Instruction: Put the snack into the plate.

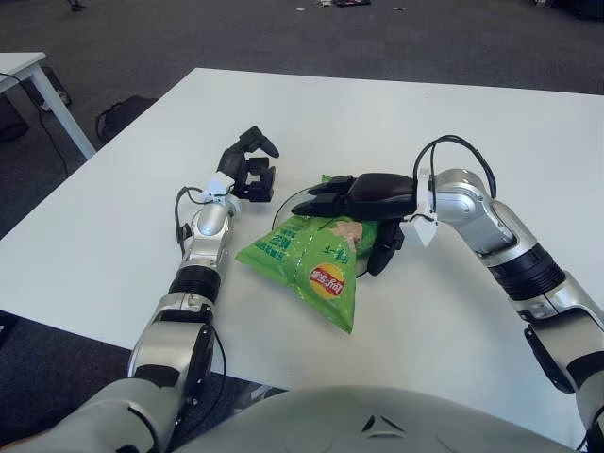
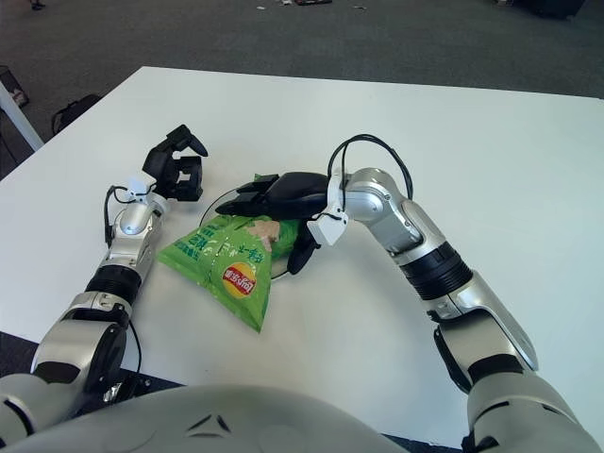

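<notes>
The green snack bag [image 1: 311,260] lay over the dark plate [image 1: 283,209], long axis running far-right to near-left, wide end nearest. The right hand [image 1: 354,200] lay open over its far part, fingers stretched left. The left hand [image 1: 251,170] hovered left, curled, empty.
</notes>
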`<state>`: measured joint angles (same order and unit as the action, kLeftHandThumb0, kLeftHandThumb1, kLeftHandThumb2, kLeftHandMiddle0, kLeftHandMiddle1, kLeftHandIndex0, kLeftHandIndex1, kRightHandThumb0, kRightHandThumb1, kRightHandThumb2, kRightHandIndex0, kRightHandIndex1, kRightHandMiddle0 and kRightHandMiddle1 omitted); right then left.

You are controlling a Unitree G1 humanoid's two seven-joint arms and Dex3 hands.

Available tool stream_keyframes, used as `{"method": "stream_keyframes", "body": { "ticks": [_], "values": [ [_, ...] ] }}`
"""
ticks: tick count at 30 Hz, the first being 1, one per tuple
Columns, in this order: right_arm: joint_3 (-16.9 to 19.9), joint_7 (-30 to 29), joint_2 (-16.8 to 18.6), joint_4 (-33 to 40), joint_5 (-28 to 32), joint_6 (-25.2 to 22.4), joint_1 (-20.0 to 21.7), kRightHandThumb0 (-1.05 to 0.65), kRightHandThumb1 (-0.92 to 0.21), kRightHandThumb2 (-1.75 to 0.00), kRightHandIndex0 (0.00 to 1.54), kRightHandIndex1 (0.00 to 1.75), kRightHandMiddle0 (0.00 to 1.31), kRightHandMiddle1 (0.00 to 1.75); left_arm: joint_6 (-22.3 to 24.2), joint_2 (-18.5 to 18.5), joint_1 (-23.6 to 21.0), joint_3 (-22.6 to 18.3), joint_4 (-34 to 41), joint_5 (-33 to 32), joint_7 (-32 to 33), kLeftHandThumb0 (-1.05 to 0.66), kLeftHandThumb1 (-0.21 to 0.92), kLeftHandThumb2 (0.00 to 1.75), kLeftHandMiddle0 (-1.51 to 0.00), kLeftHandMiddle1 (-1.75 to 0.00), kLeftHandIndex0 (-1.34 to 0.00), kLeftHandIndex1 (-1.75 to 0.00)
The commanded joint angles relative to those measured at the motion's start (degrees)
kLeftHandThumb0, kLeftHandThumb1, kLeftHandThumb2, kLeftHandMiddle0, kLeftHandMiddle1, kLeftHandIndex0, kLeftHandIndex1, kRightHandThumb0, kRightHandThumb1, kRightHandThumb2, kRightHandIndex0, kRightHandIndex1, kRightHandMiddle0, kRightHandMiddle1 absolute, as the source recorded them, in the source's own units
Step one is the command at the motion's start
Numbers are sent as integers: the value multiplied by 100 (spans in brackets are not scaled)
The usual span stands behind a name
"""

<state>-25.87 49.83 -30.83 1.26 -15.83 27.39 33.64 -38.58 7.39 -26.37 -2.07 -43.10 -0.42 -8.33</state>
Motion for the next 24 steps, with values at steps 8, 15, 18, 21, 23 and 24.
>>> {"method": "stream_keyframes", "body": {
  "ticks": [8,15,18,21,23,24],
  "values": [
    [240,878,-210,-1045,780,169,1030,-102,-85,-21,0,0,0,0,549,-190,888,164,-347,231,153,-46,37,123,-129,-175,-58,-173],
    [546,1195,-340,-1549,1321,286,1176,-95,-85,-20,0,0,0,0,1346,-262,1210,189,709,-23,-39,-45,42,119,-123,-175,-53,-174],
    [708,1350,-397,-1894,1566,420,1281,-95,-84,-19,0,0,0,0,1509,-262,1263,181,853,-74,-85,-44,42,118,-121,-175,-52,-175],
    [995,1672,-441,-2195,2062,180,1429,-94,-81,-18,0,0,0,0,1623,-253,1301,184,967,-101,-111,-44,43,118,-119,-175,-52,-175],
    [1122,1854,-467,-2336,2265,80,1475,-93,-78,-20,0,0,0,0,1674,-245,1312,186,1005,-106,-119,-44,43,117,-118,-175,-52,-175],
    [1240,1973,-511,-2434,2429,-61,1487,-92,-76,-22,0,0,0,0,1697,-239,1314,191,1016,-103,-118,-44,43,117,-118,-175,-52,-175]
  ]
}}
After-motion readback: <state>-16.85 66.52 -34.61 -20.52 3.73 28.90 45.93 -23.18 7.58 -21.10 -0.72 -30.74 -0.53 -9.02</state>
